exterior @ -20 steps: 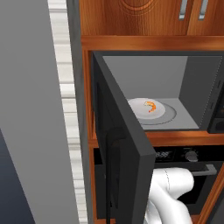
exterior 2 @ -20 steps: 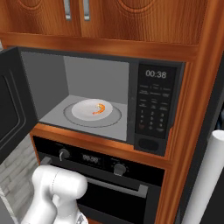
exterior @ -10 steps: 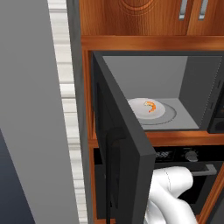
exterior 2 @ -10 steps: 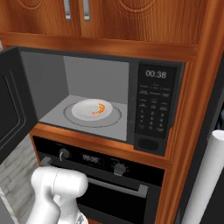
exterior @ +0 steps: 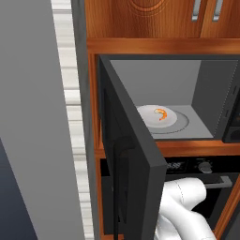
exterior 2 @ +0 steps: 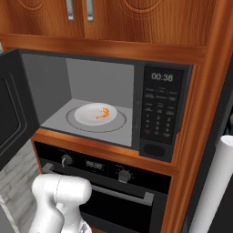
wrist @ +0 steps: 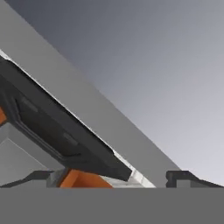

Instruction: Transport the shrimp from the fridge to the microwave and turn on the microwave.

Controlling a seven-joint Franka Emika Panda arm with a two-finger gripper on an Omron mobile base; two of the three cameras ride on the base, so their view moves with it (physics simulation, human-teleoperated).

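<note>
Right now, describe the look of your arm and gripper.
The arm is glossy white, built of rounded, bulbous segments with smooth curved shells, and a small black marking is visible on it. The gripper ends in two small dark, flat-topped finger tips, standing wide apart.

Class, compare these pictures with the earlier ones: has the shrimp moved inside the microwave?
No. The shrimp lies at the same spot on the round white plate, just as far from the keypad of the microwave as before.
</note>
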